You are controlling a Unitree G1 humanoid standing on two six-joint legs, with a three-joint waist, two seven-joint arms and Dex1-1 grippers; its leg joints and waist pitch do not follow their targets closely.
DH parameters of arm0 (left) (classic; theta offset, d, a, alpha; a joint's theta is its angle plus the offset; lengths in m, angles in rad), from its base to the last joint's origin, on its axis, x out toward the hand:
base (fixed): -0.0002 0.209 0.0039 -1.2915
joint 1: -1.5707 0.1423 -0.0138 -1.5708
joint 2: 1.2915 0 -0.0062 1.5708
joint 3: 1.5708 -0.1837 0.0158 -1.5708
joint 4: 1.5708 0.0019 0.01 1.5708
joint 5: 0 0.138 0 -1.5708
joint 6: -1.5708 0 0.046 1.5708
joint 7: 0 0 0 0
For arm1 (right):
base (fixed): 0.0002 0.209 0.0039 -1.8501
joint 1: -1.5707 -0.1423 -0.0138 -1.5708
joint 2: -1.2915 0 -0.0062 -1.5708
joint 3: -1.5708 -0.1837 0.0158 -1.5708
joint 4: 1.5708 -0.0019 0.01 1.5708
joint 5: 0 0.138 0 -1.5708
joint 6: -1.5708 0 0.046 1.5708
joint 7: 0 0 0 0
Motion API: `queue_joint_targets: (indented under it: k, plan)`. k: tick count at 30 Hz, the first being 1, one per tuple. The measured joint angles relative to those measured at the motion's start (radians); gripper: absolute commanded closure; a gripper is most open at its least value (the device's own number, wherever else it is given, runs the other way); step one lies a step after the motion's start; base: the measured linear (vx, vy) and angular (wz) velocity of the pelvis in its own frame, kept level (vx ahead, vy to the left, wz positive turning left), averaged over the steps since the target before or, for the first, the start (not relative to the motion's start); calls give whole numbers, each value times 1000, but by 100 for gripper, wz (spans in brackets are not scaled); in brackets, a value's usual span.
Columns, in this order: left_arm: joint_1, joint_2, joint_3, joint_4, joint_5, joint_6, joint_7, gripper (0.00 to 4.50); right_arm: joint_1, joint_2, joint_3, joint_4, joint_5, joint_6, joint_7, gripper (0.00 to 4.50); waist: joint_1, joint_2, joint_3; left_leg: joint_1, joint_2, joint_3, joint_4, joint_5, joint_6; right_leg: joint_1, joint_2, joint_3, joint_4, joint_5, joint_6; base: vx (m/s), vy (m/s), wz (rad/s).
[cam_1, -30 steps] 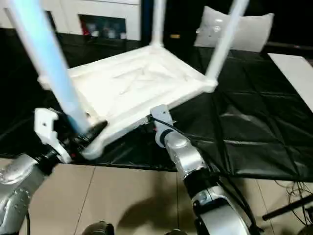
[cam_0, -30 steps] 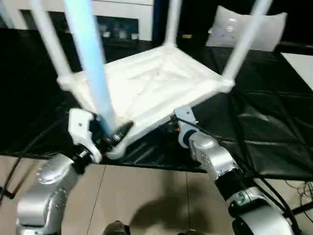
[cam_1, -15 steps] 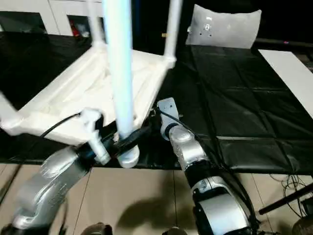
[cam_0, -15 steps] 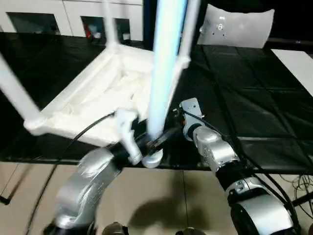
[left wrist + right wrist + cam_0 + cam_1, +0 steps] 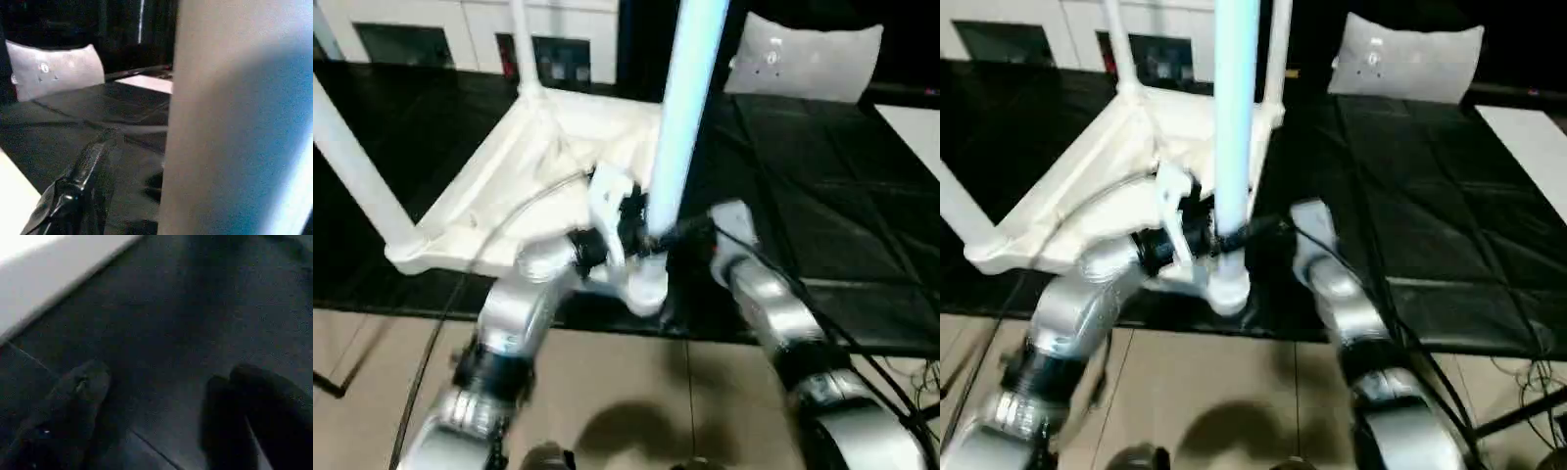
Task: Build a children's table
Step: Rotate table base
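Note:
The white tabletop [image 5: 499,196] lies upside down on the black mat, ribs up, with legs standing in its corner sockets. One leg [image 5: 357,166] rises at the near left, others [image 5: 1116,44] [image 5: 1278,49] at the back. The near leg [image 5: 680,108], tinted blue, stands in the corner socket [image 5: 646,289] at the mat's front edge. My left gripper [image 5: 651,235] is open around this leg just above the socket; the left wrist view has the leg [image 5: 234,122] close beside one black finger [image 5: 78,186]. My right gripper [image 5: 161,416] is open over the black mat, just right of that corner.
The black mat [image 5: 822,196] stretches to the right and back. A pale cushion [image 5: 803,54] stands at the far right, white cabinets [image 5: 460,20] behind. A white board [image 5: 915,122] lies at the right edge. Tan floor [image 5: 607,392] lies below the mat's front edge.
The tabletop has swung round on the mat; the front corner and its leg moved from the left to the centre, my left gripper with it. My right arm stays beside that corner.

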Motion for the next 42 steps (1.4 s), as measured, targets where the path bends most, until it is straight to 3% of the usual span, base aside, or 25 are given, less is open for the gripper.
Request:
queue_joint_targets:
  k: [4, 13, 15, 20, 24, 28, 30, 33, 34, 35, 36, 38, 40, 41, 42]
  plan:
    - [-114, -23, 16, 183, 57, -116, 78, 91, 68, -34, -27, -84, 1, 20, 1, 0, -7, 3, -1, 1, 0, 0, -1, 0, 0, 0, 1, 0, 0, 2, 0, 0, 0, 0]
    - [-117, -65, 25, 238, 82, -193, 132, 91, 174, -40, -34, -275, 3, 89, 12, 0, -1, 3, 0, 0, 0, 0, -1, 0, 0, 1, 0, 0, -3, 2, -1, 0, 0, 0]
    - [-44, -88, 38, 165, 59, -193, 136, 91, 223, -42, -33, -381, 17, 130, 22, 0, -4, 3, 0, 0, 1, 0, -2, 0, 0, 0, 0, 0, -5, 2, -1, 0, 0, 0]
    - [371, -96, 24, -279, -77, -107, 138, 91, 390, -53, -35, -766, 87, 280, 43, 0, -3, 4, -1, -3, 9, 0, -7, 3, 5, 0, 6, -3, -14, 0, -2, 10, -1, 0]
    - [506, -50, 7, -455, -94, -55, 174, 91, 427, -38, -28, -910, 114, 334, 43, 0, 0, 5, -1, 0, 10, 1, -9, 2, 4, 2, 7, -2, -17, -2, 2, 0, 0, 0]
    - [683, -48, 62, -619, -82, 35, 276, 91, 490, -14, 4, -1041, 177, 438, 54, 0, -15, 5, -1, 1, 11, 1, -12, 2, 4, 0, 7, -1, -18, -5, 8, 0, 0, 0]
    - [720, -45, 108, -653, -45, 77, 335, 91, 504, 9, 6, -1075, 200, 490, 45, 0, -27, 4, -1, 1, 11, 0, -13, 2, 3, 0, 8, -1, -18, -5, 9, 0, 0, 0]
    - [728, -24, 162, -676, 12, 134, 424, 91, 508, 39, 4, -1104, 205, 542, 14, 0, -30, 4, -1, 1, 10, 1, -13, 2, 3, -1, 6, -1, -19, -5, 10, 0, 0, 0]
    - [726, -23, 178, -681, 12, 141, 446, 91, 513, 53, 1, -1105, 212, 553, 7, 0, -27, 4, -2, 1, 10, 12, -10, 2, 4, -12, 8, 8, -20, -6, 14, -71, 20, -3]
    - [725, -24, 187, -686, 12, 146, 464, 91, 515, 62, 0, -1104, 224, 553, 9, 0, -17, 3, -2, 3, 13, 28, 1, -9, 3, -18, 16, 29, -19, -6, 17, -52, 60, -34]
    - [719, -22, 192, -689, 12, 150, 477, 91, 517, 70, 1, -1105, 236, 552, 11, 0, -10, 4, -2, 4, 14, 31, 9, -17, 7, -19, 21, 49, -19, -4, 23, -52, 60, -34]
    - [699, -22, 192, -701, 13, 161, 489, 91, 527, 68, 0, -1105, 244, 554, 10, 0, 3, 4, -3, 3, -14, 26, 35, -40, 30, -22, 26, 109, -20, 7, 49, 42, 159, -60]
    - [699, -27, 188, -730, 11, 179, 499, 91, 527, 61, -7, -1106, 246, 560, 11, 0, 0, 7, -5, 2, -42, 22, 64, -69, 52, -23, 27, 154, -24, 7, 70, 19, 220, -60]
    - [706, -28, 192, -751, 11, 196, 509, 91, 531, 61, -12, -1109, 249, 561, 12, 0, -17, 7, -9, 3, -52, 32, 66, -78, 68, -27, 26, 160, -41, 2, 72, -28, 238, -36]
    - [712, -30, 197, -766, 17, 209, 519, 91, 532, 63, -11, -1120, 249, 561, 15, 0, -41, 10, -10, -2, -58, 29, 65, -78, 82, -25, 10, 134, -45, -14, 39, -28, 238, -36]
